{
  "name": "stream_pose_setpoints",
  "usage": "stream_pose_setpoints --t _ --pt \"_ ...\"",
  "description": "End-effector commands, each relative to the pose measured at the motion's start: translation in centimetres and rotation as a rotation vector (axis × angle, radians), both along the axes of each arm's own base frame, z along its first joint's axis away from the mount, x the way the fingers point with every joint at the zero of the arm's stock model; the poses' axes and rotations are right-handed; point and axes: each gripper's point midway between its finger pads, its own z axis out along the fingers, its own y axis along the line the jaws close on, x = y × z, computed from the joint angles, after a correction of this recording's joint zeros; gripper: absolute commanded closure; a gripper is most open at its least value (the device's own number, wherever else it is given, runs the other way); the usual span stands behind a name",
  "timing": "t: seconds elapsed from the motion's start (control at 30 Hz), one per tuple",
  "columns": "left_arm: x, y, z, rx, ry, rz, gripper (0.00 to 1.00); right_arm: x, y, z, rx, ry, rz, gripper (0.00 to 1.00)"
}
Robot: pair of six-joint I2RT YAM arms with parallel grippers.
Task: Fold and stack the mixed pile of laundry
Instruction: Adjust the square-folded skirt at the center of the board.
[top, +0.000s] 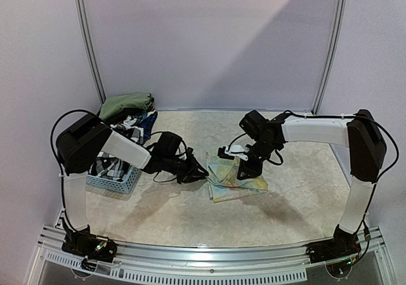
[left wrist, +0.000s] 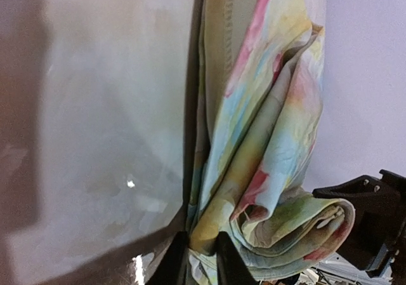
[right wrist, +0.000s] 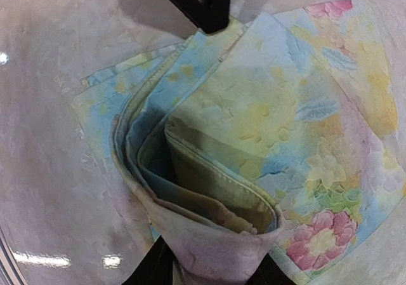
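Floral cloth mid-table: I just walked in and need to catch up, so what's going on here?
The floral cloth lies part-folded on the table. The left pincer pinches one edge, and the right pincer is closing on a raised fold. The other laundry sits piled in the basket at far left.

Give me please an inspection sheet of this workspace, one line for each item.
surface: pale marbled table
job's things: folded floral cloth at the middle; checked shirt and green garment heaped in the blue basket at the left
clutter: nothing seen
grippers: left gripper and right gripper each closing on a fold of the floral cloth
cables: black cables loop along both arms
surroundings: pale walls; metal rail at the near edge
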Motion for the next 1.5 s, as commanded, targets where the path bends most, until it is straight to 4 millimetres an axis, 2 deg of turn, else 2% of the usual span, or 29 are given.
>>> stream_pose_setpoints --t 0.0,0.13,0.2,0.47,0.63,0.77,0.87,1.1,1.33,1.47 --pt "0.3 -0.6 0.4 -0.015 -0.023 -0.007 0.88 -0.5 0.9 1.2 0.044 0.013 0.020 0.73" --pt "0.5 -0.2 0.8 0.033 -0.048 -0.017 0.98 -0.9 1.1 1.5 0.060 0.022 0.035 0.88" --pt "0.7 0.0 1.2 0.060 -0.071 -0.029 1.00 -1.0 1.1 1.7 0.069 0.018 0.039 0.99" --pt "2.2 0.0 3.8 0.159 -0.169 -0.093 1.00 -2.1 0.4 3.8 0.108 -0.077 0.105 1.00" --pt "4.2 -0.2 5.1 0.173 -0.207 -0.091 1.00 -2.0 0.1 4.4 0.090 -0.171 0.124 1.00" --pt "6.5 -0.5 5.7 0.161 -0.231 -0.075 1.00 -1.9 0.7 4.7 0.084 -0.253 0.131 1.00" --pt "8.0 -0.8 5.7 0.154 -0.240 -0.070 1.00 -2.2 1.5 3.9 0.036 -0.322 0.143 1.00" --pt "10.5 0.0 3.6 0.168 -0.209 -0.040 1.00 -2.4 3.4 1.0 -0.116 -0.465 0.128 1.00" --pt "11.7 0.9 2.9 0.174 -0.218 -0.015 1.00 -3.4 4.9 -1.8 -0.163 -0.434 0.155 1.00" --pt "12.3 0.6 2.9 0.154 -0.229 -0.014 1.00 -3.4 6.0 -1.8 -0.173 -0.451 0.155 1.00"
